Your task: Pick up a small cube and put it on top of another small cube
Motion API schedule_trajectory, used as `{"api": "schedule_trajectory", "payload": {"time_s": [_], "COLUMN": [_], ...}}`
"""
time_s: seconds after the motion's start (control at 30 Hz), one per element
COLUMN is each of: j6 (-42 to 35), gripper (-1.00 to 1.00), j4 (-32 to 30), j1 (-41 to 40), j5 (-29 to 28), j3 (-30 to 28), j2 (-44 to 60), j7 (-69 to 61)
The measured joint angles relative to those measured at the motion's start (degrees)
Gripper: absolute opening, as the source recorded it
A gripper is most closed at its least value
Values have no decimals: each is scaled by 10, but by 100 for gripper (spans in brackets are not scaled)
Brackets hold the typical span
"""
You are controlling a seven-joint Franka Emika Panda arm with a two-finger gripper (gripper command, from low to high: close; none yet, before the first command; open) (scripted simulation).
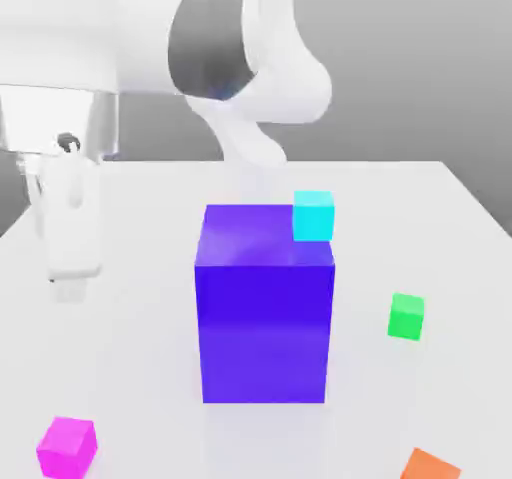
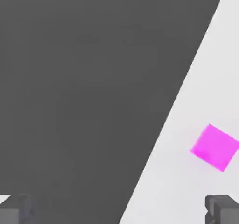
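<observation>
Exterior view: the glossy magenta cube (image 1: 67, 449) lies near the pale, smooth table's (image 1: 150, 367) left edge, in the exterior view; the gripper's (image 1: 68, 289) jaws (blocky, grey-tipped in the hand view) stand wide apart.

The white arm (image 1: 215, 42) is extended from the background toward the exterior view's left, with the gripper (image 1: 68, 289) pointed downward there and its two fingers (image 2: 223, 210) held wide apart, nothing gripped
</observation>
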Motion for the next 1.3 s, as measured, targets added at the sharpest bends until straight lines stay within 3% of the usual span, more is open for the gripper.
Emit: {"api": "schedule_trajectory", "payload": {"time_s": [0.23,0.37,0.4,0.63,0.8,1.07,1.3], "j6": [48,105,119,123,63,75,90], "gripper": [0,0,-100,-100,-100,-100,-100], "j4": [-3,11,15,15,0,-68,-145], "j1": [-8,-18,-20,-21,-14,83,226], "j5": [18,33,36,36,25,59,49], "j3": [-38,-32,-29,-28,-37,63,136], "j2": [146,229,247,251,167,36,-72], "j7": [145,153,151,151,157,217,321]}}
